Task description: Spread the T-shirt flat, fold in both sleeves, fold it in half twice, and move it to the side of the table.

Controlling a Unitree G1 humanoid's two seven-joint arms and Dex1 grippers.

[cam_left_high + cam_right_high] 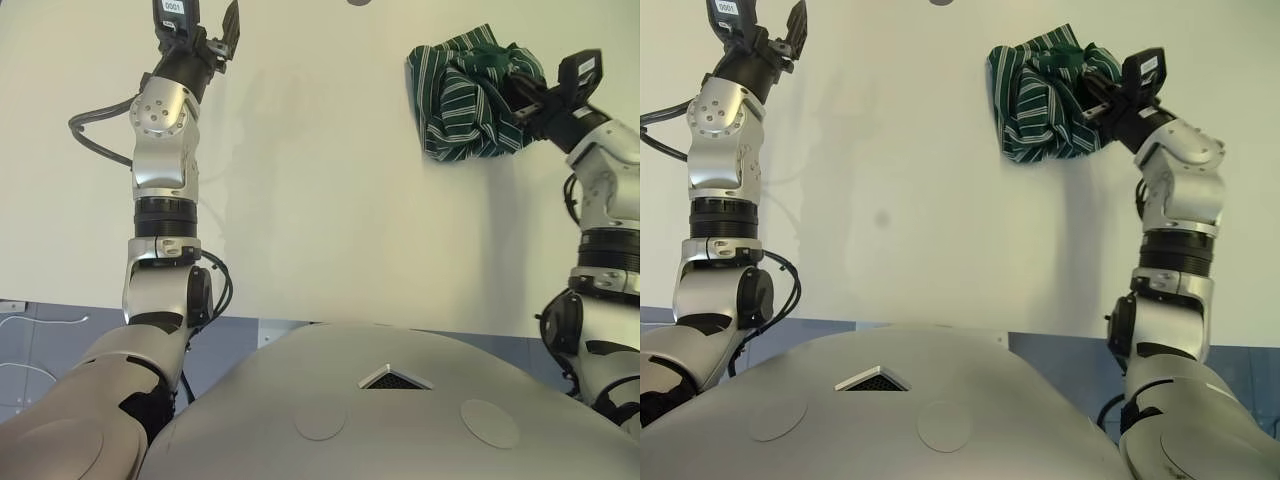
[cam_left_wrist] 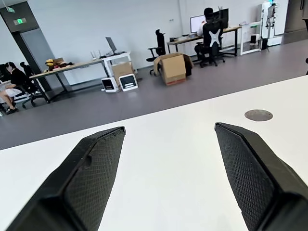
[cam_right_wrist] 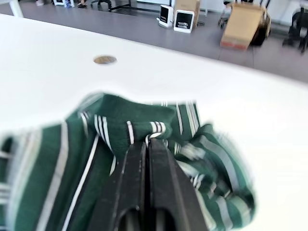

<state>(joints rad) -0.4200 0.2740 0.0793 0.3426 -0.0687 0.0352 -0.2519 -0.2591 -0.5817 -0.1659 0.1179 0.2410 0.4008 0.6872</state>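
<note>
The white table (image 1: 320, 220) stretched away from its near edge. Toward the far right, the T-shirt (image 1: 465, 100), dark green with white stripes, sat bunched in a crumpled heap on the tabletop. The right gripper (image 3: 147, 147) had its fingers pressed together on a fold of the cloth at the heap's right side. Farther off on the left, well apart from the shirt, the left gripper (image 1: 203, 25) hung spread wide with nothing between its fingers. A small round cap (image 2: 258, 115) lay in the table beyond.

Head stereo pair: looks forward and down over my arms at the table (image 1: 330, 200); both eyes share the T-shirt (image 1: 465, 95), upper right. Wrist cameras sit close behind my left gripper (image 2: 169, 129) and right gripper (image 3: 146, 144), facing outward.
</note>
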